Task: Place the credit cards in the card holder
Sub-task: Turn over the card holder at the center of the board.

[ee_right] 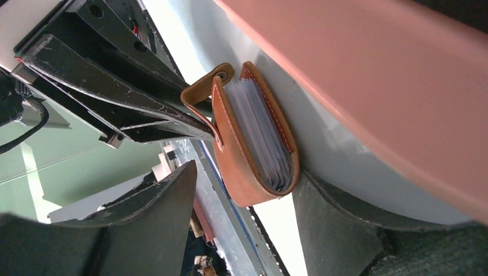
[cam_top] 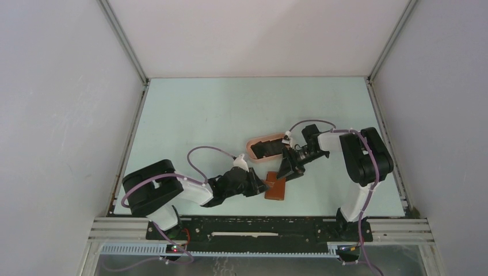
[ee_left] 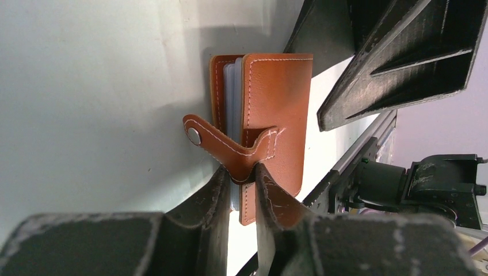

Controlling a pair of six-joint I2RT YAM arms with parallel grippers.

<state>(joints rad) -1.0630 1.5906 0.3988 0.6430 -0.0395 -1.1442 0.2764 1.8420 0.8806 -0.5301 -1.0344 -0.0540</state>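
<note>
At table's near edge: card holder, long axis near-far; left fingers pinch snap tab; right fingers open astride.

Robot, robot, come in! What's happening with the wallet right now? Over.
Left gripper shut on snap tab of card holder. Right gripper open, straddling card holder. Black card in pink tray, close beside holder.

from above, the left gripper and right gripper cover parts of the card holder. at the right wrist, the pink tray runs off the frame; we cannot see inside it, nor tell what fills the card holder's pockets.
</note>
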